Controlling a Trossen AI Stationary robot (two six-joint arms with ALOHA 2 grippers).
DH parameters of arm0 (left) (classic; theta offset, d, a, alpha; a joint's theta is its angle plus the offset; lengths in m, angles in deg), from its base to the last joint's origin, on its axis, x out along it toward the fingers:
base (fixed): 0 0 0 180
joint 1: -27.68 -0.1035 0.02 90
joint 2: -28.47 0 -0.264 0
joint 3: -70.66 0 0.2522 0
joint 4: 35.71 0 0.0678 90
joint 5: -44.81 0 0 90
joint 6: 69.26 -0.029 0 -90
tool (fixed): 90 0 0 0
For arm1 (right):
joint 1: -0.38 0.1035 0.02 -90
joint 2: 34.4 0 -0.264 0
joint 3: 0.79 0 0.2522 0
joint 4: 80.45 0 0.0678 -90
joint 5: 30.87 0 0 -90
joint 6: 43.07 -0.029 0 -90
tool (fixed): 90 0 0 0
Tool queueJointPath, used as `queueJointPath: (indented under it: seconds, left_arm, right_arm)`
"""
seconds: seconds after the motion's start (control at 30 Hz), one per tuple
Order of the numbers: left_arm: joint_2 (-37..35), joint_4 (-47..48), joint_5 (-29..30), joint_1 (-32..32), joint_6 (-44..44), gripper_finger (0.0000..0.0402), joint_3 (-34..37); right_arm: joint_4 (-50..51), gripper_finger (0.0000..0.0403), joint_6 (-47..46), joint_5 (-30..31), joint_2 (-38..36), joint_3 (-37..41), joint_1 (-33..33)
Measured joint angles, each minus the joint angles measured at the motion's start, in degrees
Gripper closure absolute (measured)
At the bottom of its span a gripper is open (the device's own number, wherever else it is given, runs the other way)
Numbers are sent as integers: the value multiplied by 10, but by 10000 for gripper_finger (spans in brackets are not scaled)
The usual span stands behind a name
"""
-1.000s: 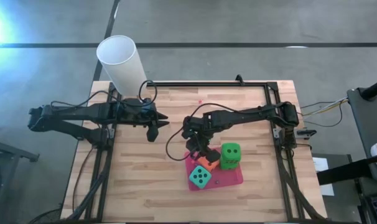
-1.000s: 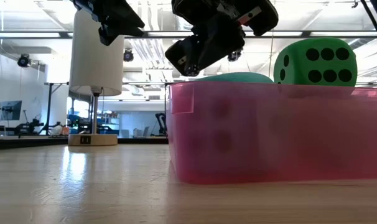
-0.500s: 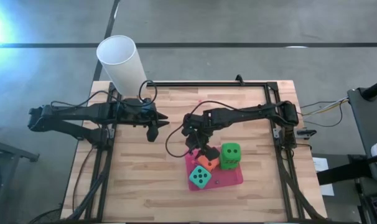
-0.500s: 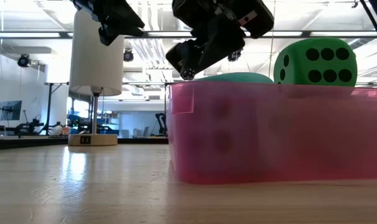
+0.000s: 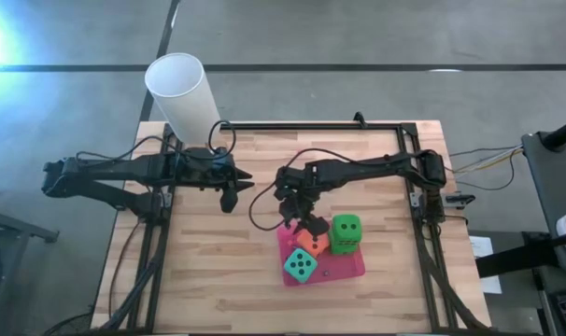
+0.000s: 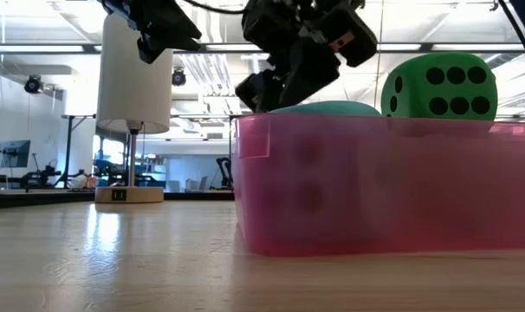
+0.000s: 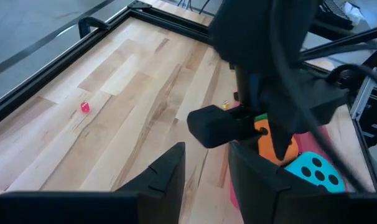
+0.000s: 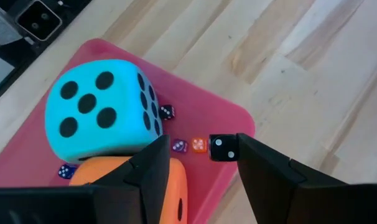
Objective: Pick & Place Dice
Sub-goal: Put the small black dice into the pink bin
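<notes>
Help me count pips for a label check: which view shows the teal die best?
The right wrist view: the teal die shows its five-pip face large. The high view shows it small; the left wrist view shows a corner; the low view only its top.

Light wooden butcher-block table [image 5: 218,271] carrying a black metal frame [image 5: 311,125] around its edges. Lying right of centre, toward the near edge: a shallow pink translucent plastic tray [image 5: 350,269], sitting flat on the planks. Resting on bare wood toward the far side, well apart from the tray: one tiny pink die [image 7: 84,107]. Standing at the far left corner: a tall white plastic cylinder [image 5: 182,91].
</notes>
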Motion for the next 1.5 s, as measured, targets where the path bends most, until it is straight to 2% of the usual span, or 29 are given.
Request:
queueJointPath:
  seconds: [0.4, 1.07, 1.5]
  left_arm:
    - [0, 0, 0, 0, 0, 270, 0]
    - [0, 0, 0, 0, 0, 273, 0]
    - [0, 0, 0, 0, 0, 272, 0]
  right_arm:
    - [2, 231, -19, 0, 33, 1, -12]
    - [1, 239, -7, -1, 34, 1, -8]
    - [-1, 228, 5, 0, 34, 1, -9]
